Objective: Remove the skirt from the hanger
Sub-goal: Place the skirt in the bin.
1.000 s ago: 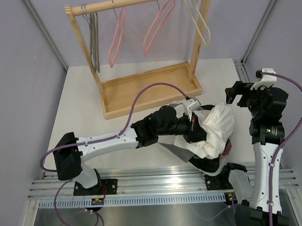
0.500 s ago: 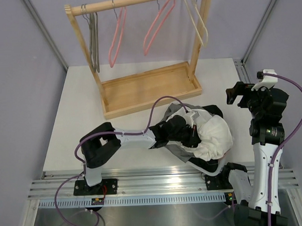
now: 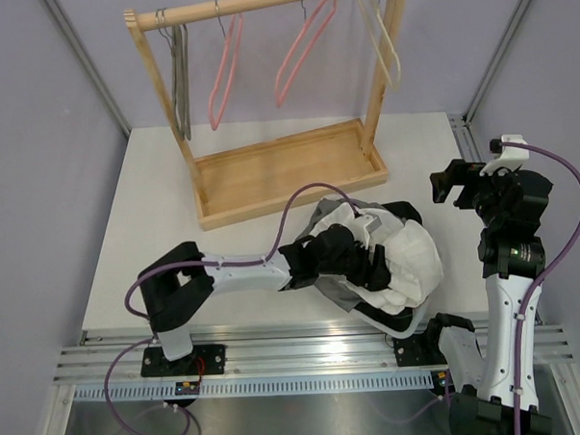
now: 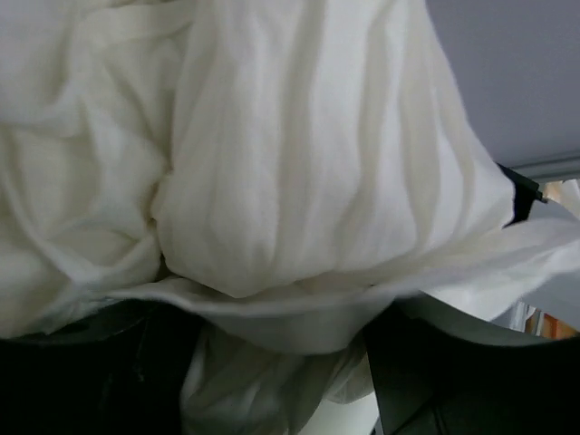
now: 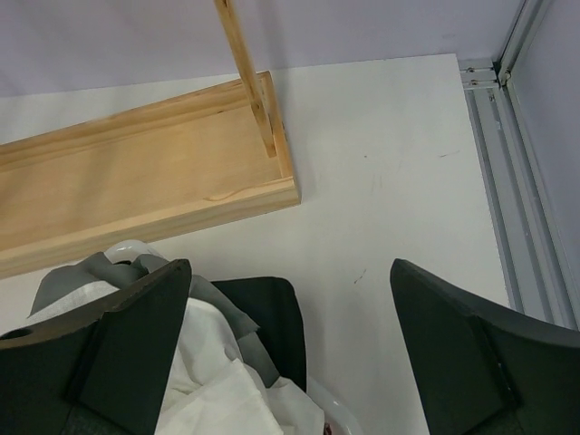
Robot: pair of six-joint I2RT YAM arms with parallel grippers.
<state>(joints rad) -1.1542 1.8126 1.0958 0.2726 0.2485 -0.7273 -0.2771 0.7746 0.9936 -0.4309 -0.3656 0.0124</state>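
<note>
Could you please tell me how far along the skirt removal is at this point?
Done: the skirt lies bunched on the table, off the wooden rack. In hand: the left claw is buried in the fabric, its grip hidden. Left: no separating, it seems; the pale curved rim at the heap's edge is that of a basket or tray. The right claw hangs open, holding nothing.

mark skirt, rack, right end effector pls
skirt [image 3: 415, 258], top external view, bunched white cloth
rack [image 3: 288, 171], top external view, bare wooden base
right end effector [image 5: 288, 272], right wrist view, midway between its fingertips
</note>
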